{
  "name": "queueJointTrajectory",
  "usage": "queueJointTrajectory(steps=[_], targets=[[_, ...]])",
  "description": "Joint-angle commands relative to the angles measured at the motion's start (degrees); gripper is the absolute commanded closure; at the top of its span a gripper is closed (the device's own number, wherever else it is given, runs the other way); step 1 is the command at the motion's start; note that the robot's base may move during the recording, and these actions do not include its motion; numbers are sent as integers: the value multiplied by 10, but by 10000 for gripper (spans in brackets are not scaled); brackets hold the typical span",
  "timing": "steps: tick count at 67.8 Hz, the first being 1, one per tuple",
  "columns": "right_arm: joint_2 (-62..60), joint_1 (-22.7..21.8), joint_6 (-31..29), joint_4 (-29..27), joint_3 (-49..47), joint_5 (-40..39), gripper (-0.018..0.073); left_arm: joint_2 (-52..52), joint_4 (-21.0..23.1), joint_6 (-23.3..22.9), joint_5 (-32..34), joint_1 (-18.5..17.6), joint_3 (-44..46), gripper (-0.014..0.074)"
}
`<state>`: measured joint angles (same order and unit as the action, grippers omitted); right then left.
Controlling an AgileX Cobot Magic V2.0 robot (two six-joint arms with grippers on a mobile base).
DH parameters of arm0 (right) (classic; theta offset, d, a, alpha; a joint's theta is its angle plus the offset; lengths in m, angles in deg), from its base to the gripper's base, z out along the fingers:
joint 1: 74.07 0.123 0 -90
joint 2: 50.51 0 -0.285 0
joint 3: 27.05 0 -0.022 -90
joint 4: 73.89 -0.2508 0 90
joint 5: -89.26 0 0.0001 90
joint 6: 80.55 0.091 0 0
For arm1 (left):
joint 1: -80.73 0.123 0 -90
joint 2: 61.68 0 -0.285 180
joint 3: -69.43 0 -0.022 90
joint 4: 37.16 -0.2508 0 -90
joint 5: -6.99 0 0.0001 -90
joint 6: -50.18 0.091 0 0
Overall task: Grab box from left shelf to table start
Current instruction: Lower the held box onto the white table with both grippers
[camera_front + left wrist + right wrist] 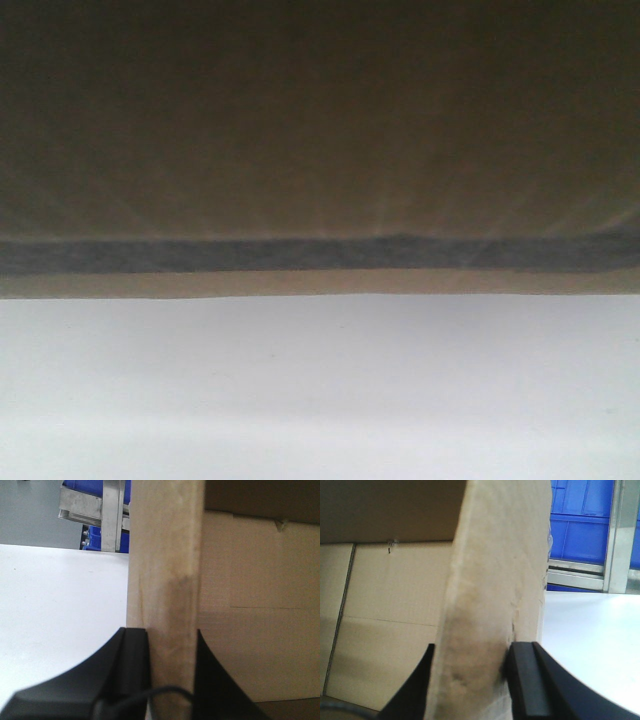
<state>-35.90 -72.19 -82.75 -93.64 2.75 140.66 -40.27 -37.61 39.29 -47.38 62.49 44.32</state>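
From the front view the box [320, 140] fills the whole upper part of the picture, brown card with a dark band low down, and its bottom edge sits right at the white table [320, 400]; whether it rests on the top or hangs just above it I cannot tell. In the left wrist view the left gripper [167, 640] has its 2 black fingers pressed against either side of an upright cardboard wall of the box, clamped on it, with bare table to one side. Past the wall, the left shelf [82, 505] shows as silver metal with blue bins [95, 544] behind it, well apart from the box. In the right wrist view the right gripper [475, 652] is likewise closed on the card wall at its own end, with more blue bins [585, 530] and a metal upright [615, 535] beyond the table edge. The risk I see is the thin wall itself: it looks scuffed and slightly bowed at the right-hand grip, so it could fold or slip out if the arms pull unevenly or let go before the base is fully supported. Nothing on the table appears to block the box.
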Motion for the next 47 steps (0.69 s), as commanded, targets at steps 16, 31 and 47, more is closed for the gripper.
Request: queueJointTrajectory(steps=[16, 31, 47], targets=[[208, -2, 1, 35, -84, -16, 501, 158, 16, -19, 94, -2, 93, 696], [365, -2, -16, 35, -121, -1, 501, 306, 16, -42, 80, -2, 106, 696], [478, -2, -56, 35, -121, -6, 501, 440, 16, -42, 106, -2, 106, 696]])
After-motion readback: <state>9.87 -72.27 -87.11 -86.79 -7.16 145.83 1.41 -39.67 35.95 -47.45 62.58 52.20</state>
